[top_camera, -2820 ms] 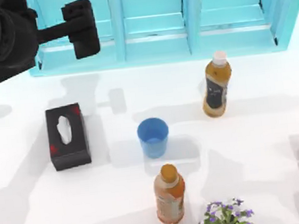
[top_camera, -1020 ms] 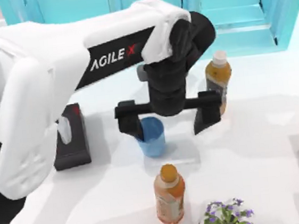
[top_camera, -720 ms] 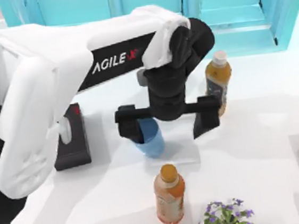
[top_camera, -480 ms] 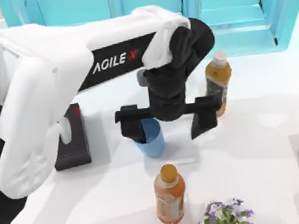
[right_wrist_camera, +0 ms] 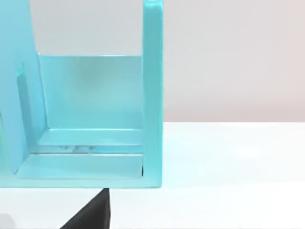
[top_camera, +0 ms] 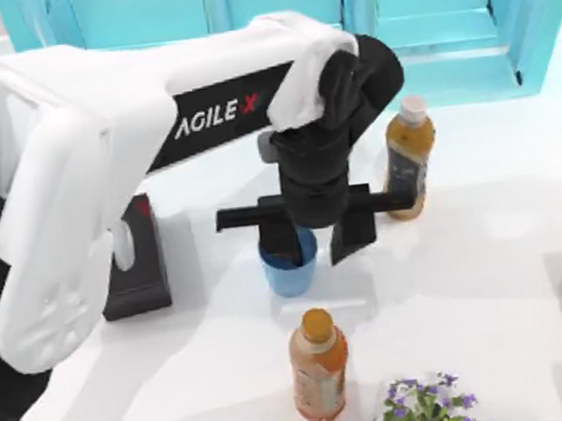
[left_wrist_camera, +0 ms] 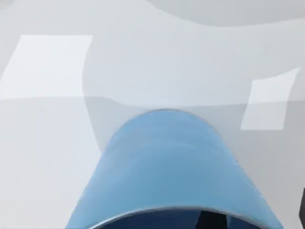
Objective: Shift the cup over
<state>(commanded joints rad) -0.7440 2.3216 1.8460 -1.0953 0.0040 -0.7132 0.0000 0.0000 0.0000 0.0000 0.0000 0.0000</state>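
Note:
The blue cup (top_camera: 289, 268) stands upright at the middle of the white table, between two tea bottles. My left gripper (top_camera: 315, 245) hangs straight over it, pointing down. It is open, with a narrow gap: one finger reaches inside the cup, the other stands outside its right wall. In the left wrist view the cup (left_wrist_camera: 167, 167) is very close, a dark fingertip (left_wrist_camera: 212, 222) shows inside its rim, and the wall is still apart from both fingers. A dark part of my parked right gripper (right_wrist_camera: 90, 214) faces the turquoise shelf.
One white-capped tea bottle (top_camera: 409, 162) stands right of the gripper and an orange-capped one (top_camera: 318, 367) just in front of the cup. A black tissue box (top_camera: 130, 256) lies to the left. Purple flowers (top_camera: 423, 412) sit at the front edge. A turquoise cabinet (top_camera: 421, 15) lines the back.
My left arm swung in from the back left and came down over the cup. Its wide-spread fingers have drawn much closer together, straddling the cup's right wall. The cup wobbled slightly.

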